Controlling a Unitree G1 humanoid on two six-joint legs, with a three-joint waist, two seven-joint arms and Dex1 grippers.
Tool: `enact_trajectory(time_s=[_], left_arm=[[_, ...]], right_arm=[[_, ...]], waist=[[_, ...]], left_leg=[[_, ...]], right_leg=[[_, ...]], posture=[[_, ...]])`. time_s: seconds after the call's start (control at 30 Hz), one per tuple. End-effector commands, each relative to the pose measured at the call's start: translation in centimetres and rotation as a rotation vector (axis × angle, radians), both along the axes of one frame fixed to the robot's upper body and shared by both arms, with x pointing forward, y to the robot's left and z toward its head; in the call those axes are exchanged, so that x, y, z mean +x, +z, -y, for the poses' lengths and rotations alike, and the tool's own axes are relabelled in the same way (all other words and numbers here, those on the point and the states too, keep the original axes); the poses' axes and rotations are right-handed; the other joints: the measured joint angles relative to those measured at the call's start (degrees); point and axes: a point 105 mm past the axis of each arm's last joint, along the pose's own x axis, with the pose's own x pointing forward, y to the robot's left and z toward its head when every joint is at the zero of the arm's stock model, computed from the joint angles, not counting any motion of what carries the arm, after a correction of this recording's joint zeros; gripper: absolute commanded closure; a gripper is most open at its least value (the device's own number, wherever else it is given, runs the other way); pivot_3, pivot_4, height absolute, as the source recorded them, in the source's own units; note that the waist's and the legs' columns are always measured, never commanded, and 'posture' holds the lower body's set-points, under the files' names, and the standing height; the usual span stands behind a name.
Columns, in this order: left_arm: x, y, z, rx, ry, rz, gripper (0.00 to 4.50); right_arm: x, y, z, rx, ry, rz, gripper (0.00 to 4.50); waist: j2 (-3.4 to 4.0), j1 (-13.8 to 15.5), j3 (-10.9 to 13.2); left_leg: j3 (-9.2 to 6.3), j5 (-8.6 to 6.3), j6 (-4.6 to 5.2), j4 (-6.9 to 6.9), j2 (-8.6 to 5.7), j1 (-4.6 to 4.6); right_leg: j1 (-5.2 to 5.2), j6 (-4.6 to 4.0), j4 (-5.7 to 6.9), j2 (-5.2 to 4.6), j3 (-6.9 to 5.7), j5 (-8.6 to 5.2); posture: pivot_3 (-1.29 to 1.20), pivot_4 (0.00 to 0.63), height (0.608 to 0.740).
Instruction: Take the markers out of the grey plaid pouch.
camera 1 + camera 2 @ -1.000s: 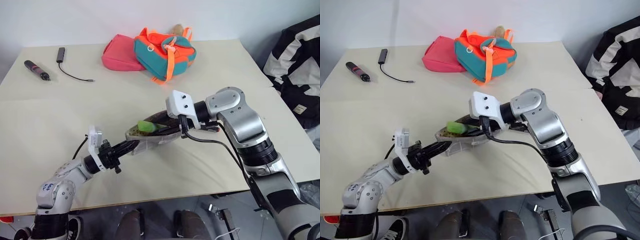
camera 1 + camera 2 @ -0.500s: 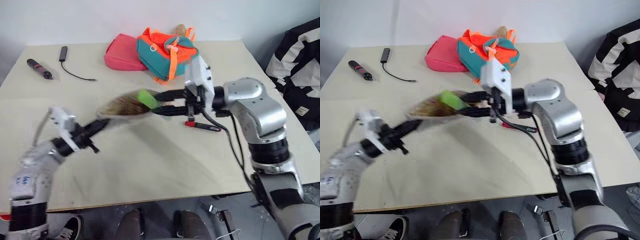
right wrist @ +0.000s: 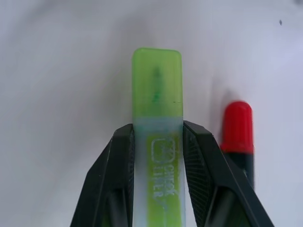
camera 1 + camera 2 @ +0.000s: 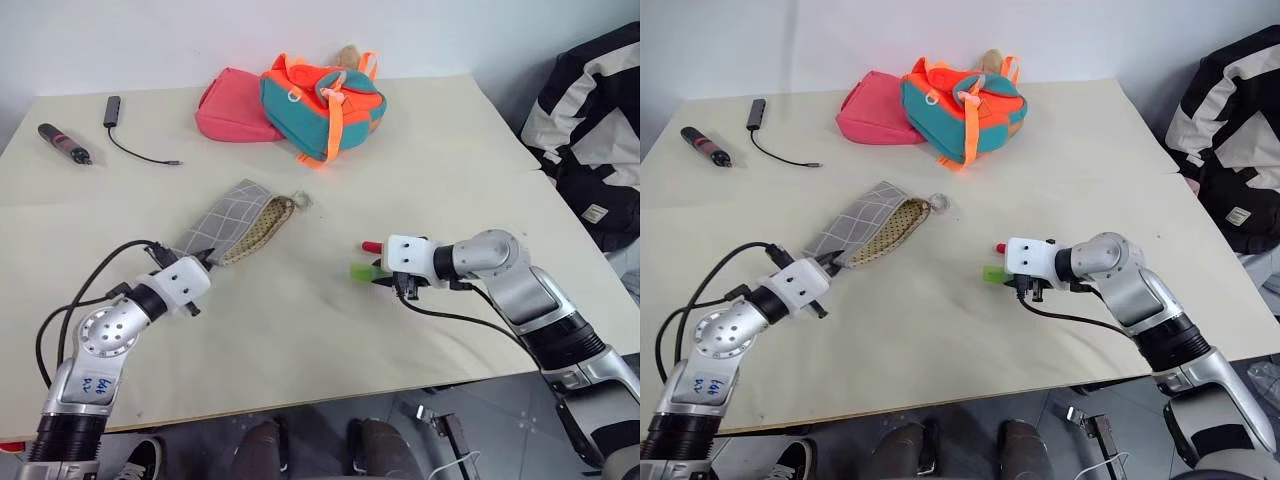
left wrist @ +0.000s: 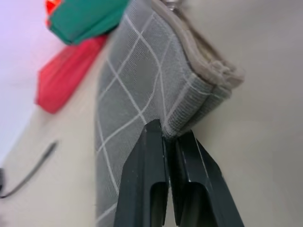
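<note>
The grey plaid pouch (image 4: 232,222) is held up in my left gripper, mouth open, with its beige dotted lining and ring pull (image 4: 300,201) showing. My left gripper (image 4: 207,262) sits at its near corner; in the left wrist view the fingers (image 5: 154,142) are pressed together on that corner of the pouch (image 5: 137,85). To the pouch's right, my right gripper (image 4: 382,276) is shut on the bright green marker (image 3: 157,80), low over the table. The dark marker with the red end (image 4: 372,246) lies on the table just beyond it, and its red end (image 3: 236,123) is beside the green one.
At the back of the table are a pink pouch (image 4: 232,108) and a teal-orange backpack (image 4: 320,95). A black-and-red pen-shaped tool (image 4: 62,142) and a small adapter with a cable (image 4: 125,135) lie at the far left. A black-and-white garment (image 4: 600,150) hangs at the right.
The pouch, held up between both grippers before, is now held by my left gripper alone. My right gripper drew the green marker out and sank to the right. My left hand rolled and moved left.
</note>
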Motion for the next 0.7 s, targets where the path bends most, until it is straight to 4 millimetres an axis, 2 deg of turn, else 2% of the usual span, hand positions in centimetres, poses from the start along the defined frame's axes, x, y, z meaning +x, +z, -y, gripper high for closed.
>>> enact_trajectory(time_s=[0.03, 0.17, 0.23, 0.33, 0.43, 0.47, 0.57, 0.67, 0.7], left_arm=[[-0.5, 0.7, 0.5, -0.047, -0.043, 0.007, 2.81], [-0.9, 1.0, 0.1, -0.111, -0.05, -0.007, 1.61], [-1.7, 1.3, 0.0, -0.186, -0.076, -0.041, 1.02], [-3.9, 2.3, 0.4, -0.351, -0.161, -0.096, 0.1], [-6.2, 2.9, 0.7, -0.504, -0.225, -0.193, 0.02], [-6.9, 3.0, 0.1, -0.553, -0.206, -0.207, 0.02], [-8.1, 3.0, -2.6, -0.648, -0.11, -0.211, 0.02], [-8.8, 2.3, -6.2, -0.692, 0.052, -0.213, 0.02], [-9.2, 2.0, -7.4, -0.67, 0.112, -0.193, 0.02]], right_arm=[[-0.7, 1.6, -1.3, 0.107, 0.028, -0.014, 2.08], [-0.7, 3.1, -1.7, 0.228, 0.014, -0.018, 0.76], [-0.6, 4.3, -1.5, 0.297, 0.008, 0.02, 0.1], [-0.9, 6.0, -0.3, 0.446, -0.034, -0.007, 0.0], [-0.5, 7.2, 1.8, 0.6, -0.135, -0.015, 0.0], [0.0, 7.0, 3.5, 0.615, -0.201, 0.035, 0.0], [0.0, 5.5, 7.7, 0.626, -0.339, 0.122, 0.0], [-1.4, 3.7, 10.8, 0.65, -0.419, 0.149, 0.0], [-2.2, 2.6, 11.9, 0.677, -0.444, 0.094, 0.0]], waist=[[0.02, 0.1, 0.0], [0.05, 0.2, 0.0], [0.05, 0.2, 0.0], [0.05, 0.1, 0.0], [0.05, 0.1, 0.0], [0.05, 0.1, 0.0], [0.03, 0.4, 0.0], [0.04, 0.6, 0.0], [0.05, 0.8, 0.0]], left_leg=[[0.01, 0.0, 0.0, 0.01, 0.0, -0.01], [0.06, -0.1, -0.14, 0.04, -0.04, -0.03], [0.05, -0.1, -0.13, 0.04, -0.07, -0.03], [0.05, -0.12, -0.15, 0.01, -0.07, -0.05], [0.01, -0.15, -0.11, 0.01, -0.09, -0.03], [0.02, -0.15, -0.1, 0.01, -0.1, -0.03], [-0.07, -0.19, -0.07, 0.02, -0.14, 0.0], [-0.05, -0.22, 0.0, 0.03, -0.2, 0.04], [-0.03, -0.37, 0.28, 0.03, -0.2, 0.05]], right_leg=[[-0.02, -0.01, 0.01, -0.01, 0.0, 0.01], [-0.07, -0.03, 0.03, -0.12, 0.03, 0.07], [-0.07, -0.03, 0.02, -0.17, 0.02, 0.09], [-0.11, -0.03, 0.0, -0.22, 0.01, 0.09], [-0.02, -0.05, -0.05, -0.36, -0.02, 0.1], [-0.02, -0.05, -0.07, -0.37, -0.01, 0.1], [0.16, -0.05, -0.21, -0.38, -0.07, 0.09], [0.24, -0.04, -0.23, -0.38, -0.15, 0.1], [0.23, -0.01, -0.23, -0.37, -0.16, 0.11]], posture=[[0.0, 0.15, 0.74], [0.0, 0.15, 0.74], [0.0, 0.15, 0.74], [0.0, 0.15, 0.74], [0.0, 0.15, 0.74], [0.0, 0.15, 0.74], [0.0, 0.15, 0.74], [0.0, 0.15, 0.74], [0.0, 0.15, 0.74]])
